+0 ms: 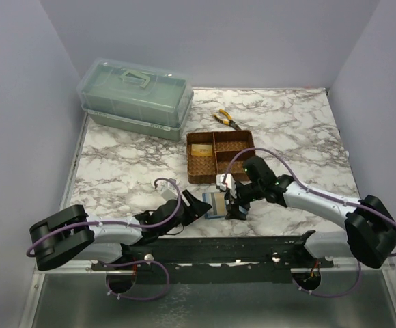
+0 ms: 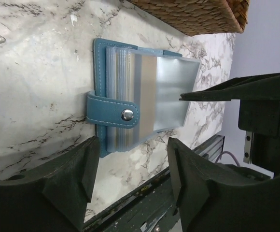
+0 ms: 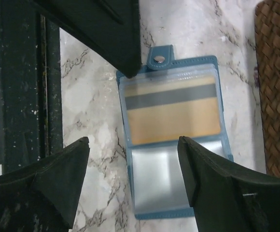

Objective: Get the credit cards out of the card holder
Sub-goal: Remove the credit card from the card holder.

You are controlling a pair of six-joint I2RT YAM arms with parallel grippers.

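Note:
The card holder (image 1: 214, 204) lies open on the marble table between my two grippers. In the right wrist view the card holder (image 3: 212, 65) shows a gold credit card (image 3: 174, 118) with a dark stripe in its upper clear sleeve, above an empty sleeve. My right gripper (image 3: 133, 142) hangs open over its lower left part, touching nothing. In the left wrist view the teal card holder (image 2: 100, 77), with its snap strap, has its clear sleeves fanned up. My left gripper (image 2: 133, 169) is open just short of it, empty. Another yellowish card (image 1: 199, 150) lies in the woven tray.
The brown woven tray (image 1: 242, 164) stands just behind the card holder. Yellow-handled pliers (image 1: 225, 119) lie further back. A green lidded box (image 1: 135, 96) sits at the back left. The dark rail (image 1: 218, 249) runs along the near table edge.

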